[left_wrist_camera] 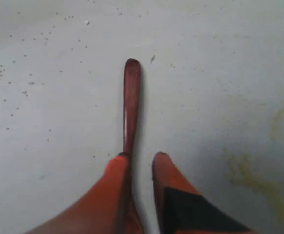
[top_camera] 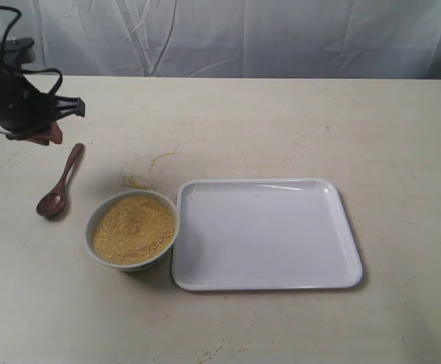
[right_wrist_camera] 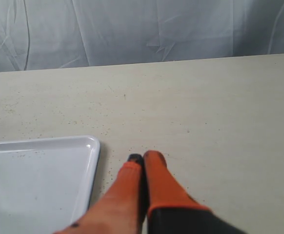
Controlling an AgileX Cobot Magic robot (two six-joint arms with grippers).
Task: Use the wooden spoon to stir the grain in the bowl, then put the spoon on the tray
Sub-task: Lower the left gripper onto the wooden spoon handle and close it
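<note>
At far left, the left gripper hovers over the handle end of the single wooden spoon, its two fingers slightly apart and holding nothing. The spoon lies flat on the table. Next comes one bowl filled with grain, touching one tray. The right gripper is closed, raised well away from the tray.

Reddish-brown wooden spoon, golden-yellow grain, white bowl and white tray.

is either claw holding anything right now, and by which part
Nothing is held. The wooden spoon lies on the table, left claw open near its handle; right claw shut, empty.
</note>
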